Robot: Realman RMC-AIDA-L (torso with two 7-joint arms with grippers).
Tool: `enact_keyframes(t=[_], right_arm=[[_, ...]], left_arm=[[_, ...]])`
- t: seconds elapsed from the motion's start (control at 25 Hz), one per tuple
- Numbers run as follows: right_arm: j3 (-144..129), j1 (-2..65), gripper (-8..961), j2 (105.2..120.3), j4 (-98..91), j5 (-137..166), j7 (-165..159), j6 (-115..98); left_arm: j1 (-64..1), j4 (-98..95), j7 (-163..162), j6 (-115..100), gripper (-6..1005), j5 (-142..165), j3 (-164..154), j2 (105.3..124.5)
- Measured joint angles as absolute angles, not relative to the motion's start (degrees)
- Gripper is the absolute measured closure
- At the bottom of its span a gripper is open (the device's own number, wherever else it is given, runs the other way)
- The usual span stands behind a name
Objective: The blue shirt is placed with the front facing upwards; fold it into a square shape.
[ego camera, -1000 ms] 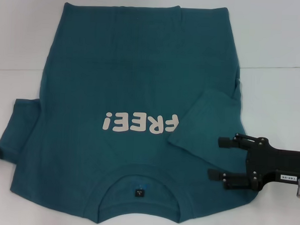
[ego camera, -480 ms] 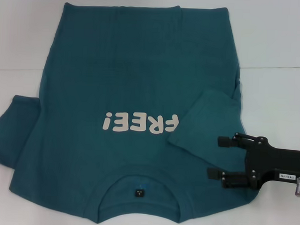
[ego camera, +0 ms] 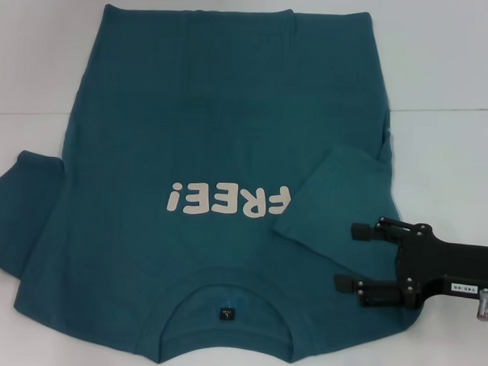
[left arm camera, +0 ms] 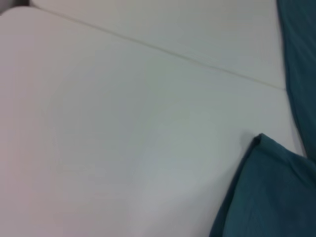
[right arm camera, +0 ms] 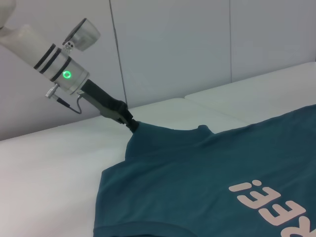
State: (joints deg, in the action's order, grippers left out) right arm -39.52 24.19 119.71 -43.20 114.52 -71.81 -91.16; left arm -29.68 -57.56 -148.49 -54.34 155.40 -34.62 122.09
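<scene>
The blue shirt (ego camera: 214, 133) lies front up on the white table, with the "FREE!" lettering (ego camera: 227, 200) and the collar (ego camera: 226, 312) towards me. Its right sleeve (ego camera: 332, 199) is folded in over the body. My right gripper (ego camera: 346, 256) is open and hovers over the shirt's right shoulder, beside that folded sleeve. My left gripper (right arm camera: 126, 119) is out of the head view. The right wrist view shows it shut on the edge of the left sleeve (right arm camera: 148, 136), holding it raised. That sleeve shows at the head view's left edge (ego camera: 16, 213) and in the left wrist view (left arm camera: 266, 197).
The white table (ego camera: 451, 78) has a seam line running across it at the far side (ego camera: 450, 111). Grey wall panels (right arm camera: 173, 44) stand behind the table in the right wrist view.
The left sleeve has risen and spread wider at the head view's left edge, and my left gripper has left that view. My right gripper has barely moved.
</scene>
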Motion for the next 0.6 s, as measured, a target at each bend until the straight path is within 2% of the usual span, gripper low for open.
enact_keyframes(t=[0.6], right_arm=[[-39.83, 24.25, 12, 119.70, -42.45, 114.52, -71.80, -91.05]], left_arm=[[-29.85, -57.57, -148.96, -49.99, 979, 155.38, -33.80, 121.98]])
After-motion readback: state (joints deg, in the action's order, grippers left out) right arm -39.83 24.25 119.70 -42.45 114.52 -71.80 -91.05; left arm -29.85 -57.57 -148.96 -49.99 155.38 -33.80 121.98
